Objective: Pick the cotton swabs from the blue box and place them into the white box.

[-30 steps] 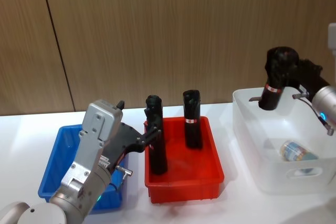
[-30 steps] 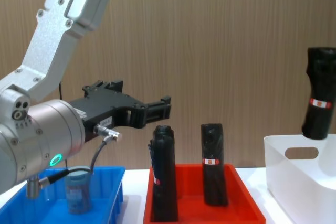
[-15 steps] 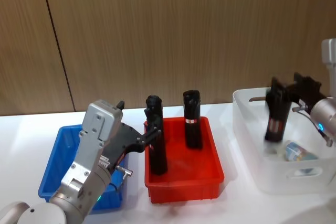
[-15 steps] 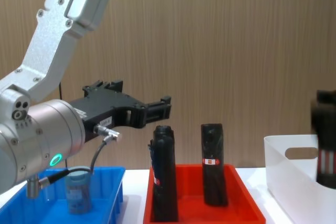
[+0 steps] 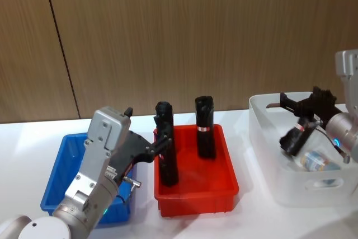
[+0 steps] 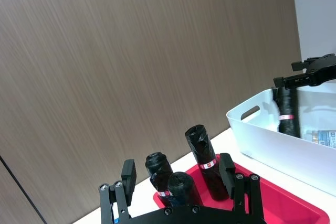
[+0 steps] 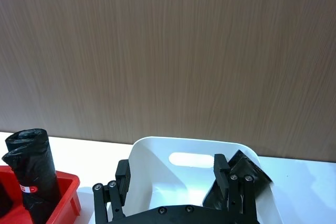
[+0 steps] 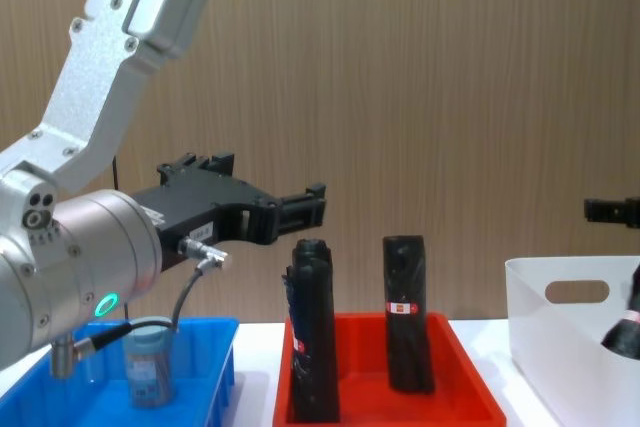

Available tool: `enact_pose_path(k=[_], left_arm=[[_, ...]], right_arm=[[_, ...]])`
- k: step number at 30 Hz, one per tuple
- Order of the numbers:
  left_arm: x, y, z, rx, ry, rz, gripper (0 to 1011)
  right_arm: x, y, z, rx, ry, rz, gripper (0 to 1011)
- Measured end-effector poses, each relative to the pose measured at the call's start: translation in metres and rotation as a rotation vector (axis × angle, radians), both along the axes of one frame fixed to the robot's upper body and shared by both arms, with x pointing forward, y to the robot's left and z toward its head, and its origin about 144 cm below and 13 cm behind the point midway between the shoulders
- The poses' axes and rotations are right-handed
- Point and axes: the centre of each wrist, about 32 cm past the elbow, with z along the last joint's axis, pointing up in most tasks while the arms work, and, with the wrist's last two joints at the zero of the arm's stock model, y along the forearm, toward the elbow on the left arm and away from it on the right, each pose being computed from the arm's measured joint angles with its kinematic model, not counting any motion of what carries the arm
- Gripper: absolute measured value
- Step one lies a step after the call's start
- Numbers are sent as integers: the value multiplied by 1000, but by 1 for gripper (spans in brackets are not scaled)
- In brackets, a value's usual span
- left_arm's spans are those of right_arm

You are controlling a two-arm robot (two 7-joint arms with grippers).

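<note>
With the right gripper spread empty over the tall white plastic box, the black wrapped roll leaning inside should be cleared without snagging; the left gripper, also parted, is held above the shallow blue plastic box, where one clear, pale-lidded cotton-swab jar is best clasped squarely.

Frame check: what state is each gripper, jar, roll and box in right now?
left gripper: open, above the blue box
right gripper: open, over the white box
cotton swab jar in blue box: upright
cotton swab jar in white box: lying on its side
black roll in white box: tilted
black rolls in red tray: upright
</note>
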Motion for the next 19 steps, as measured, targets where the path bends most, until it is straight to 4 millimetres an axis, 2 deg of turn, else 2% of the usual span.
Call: enact_pose_path(k=[19], left_arm=[[0, 0, 0, 0, 0, 0, 1004]], right_arm=[[-4, 4, -1, 2, -1, 1, 1002]])
